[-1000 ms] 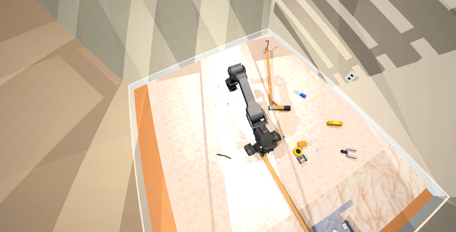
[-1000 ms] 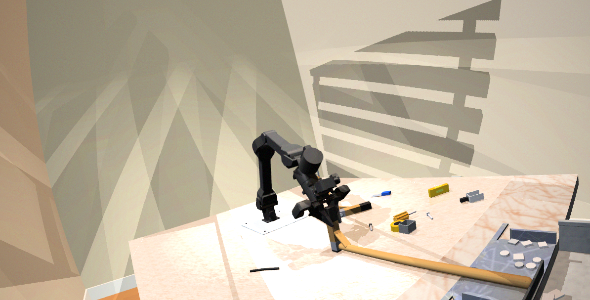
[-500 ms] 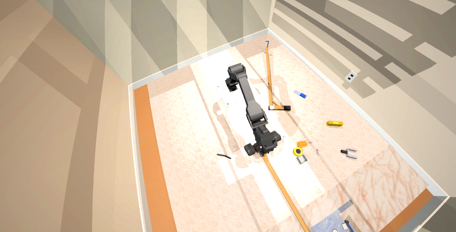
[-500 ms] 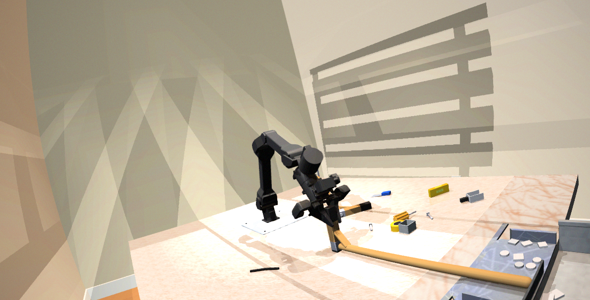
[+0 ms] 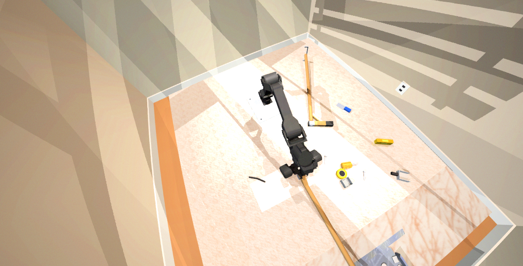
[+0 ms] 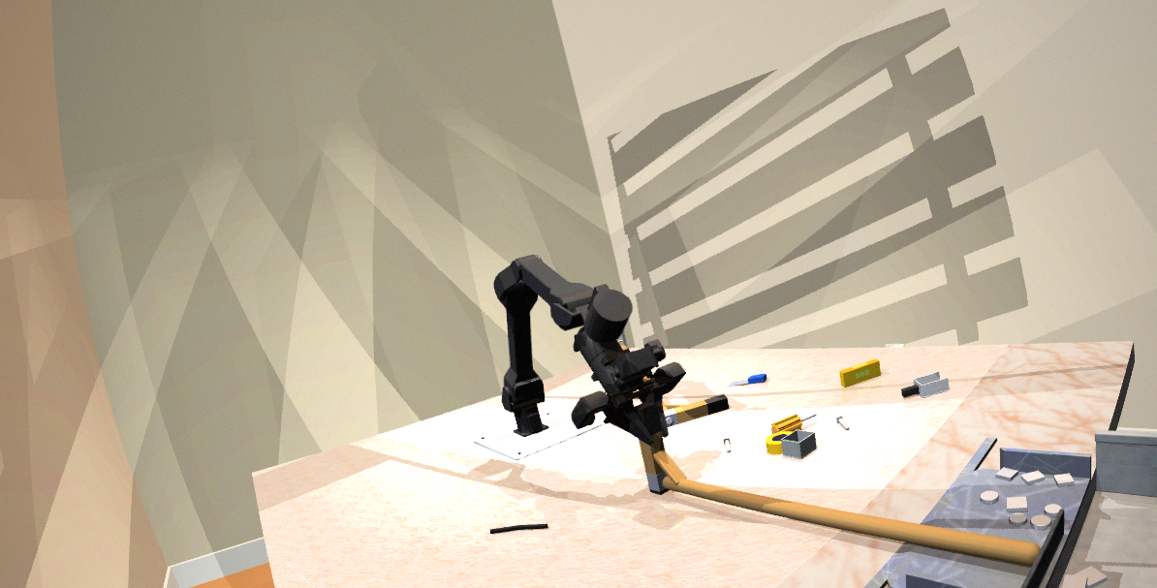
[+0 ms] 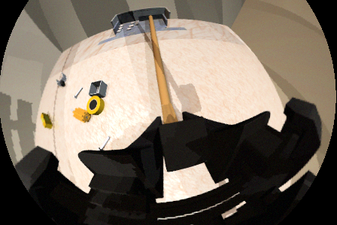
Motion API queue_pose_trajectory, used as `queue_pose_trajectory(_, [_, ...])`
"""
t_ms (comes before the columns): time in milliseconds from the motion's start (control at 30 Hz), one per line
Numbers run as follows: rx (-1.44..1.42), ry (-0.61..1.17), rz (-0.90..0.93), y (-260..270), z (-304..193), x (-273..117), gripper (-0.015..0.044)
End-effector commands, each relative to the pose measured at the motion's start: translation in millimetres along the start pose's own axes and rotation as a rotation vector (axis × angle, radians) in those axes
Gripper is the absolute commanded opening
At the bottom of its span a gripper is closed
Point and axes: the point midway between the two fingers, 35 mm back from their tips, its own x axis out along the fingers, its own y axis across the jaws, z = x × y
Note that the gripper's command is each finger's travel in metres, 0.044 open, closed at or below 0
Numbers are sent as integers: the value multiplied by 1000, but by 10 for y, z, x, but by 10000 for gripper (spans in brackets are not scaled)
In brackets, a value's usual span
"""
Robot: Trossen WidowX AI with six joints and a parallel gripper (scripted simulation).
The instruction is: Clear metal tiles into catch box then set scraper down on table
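Top view: black parallel-jaw tool (image 5: 300, 177) (image 6: 647, 431) (image 7: 171, 117), centre, closed partway round the long tan wooden scraper (image 5: 326, 221) (image 6: 841, 520) (image 7: 159, 66), which runs to the bottom edge. Exterior view: scraper's far end over the blue-grey steel bench plate (image 6: 954, 503) (image 7: 138, 29), lower right; pale metal tiles (image 6: 1016, 504) (image 7: 131, 26) on the plate. Wrist view: plate at upper centre, tiles left of the shaft.

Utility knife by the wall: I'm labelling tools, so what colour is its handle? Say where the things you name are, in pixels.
Blue (image 5: 347, 109) (image 6: 757, 378); clearest from the top.

Before you, the tiles (image 6: 1016, 504) lay on the bench plate (image 6: 963, 507); the tape measure (image 5: 341, 173) (image 6: 775, 444) (image 7: 95, 105) was between the screwdriver (image 5: 347, 164) (image 6: 786, 423) (image 7: 81, 114) and the open box (image 5: 346, 182) (image 6: 797, 445) (image 7: 98, 89).
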Motion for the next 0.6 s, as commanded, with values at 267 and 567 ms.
queue_pose_trajectory(267, [0, -3, -2, -26, -88, -171, 0])
queue_pose_trajectory(567, [0, -3, -2, -41, -169, -276, 0])
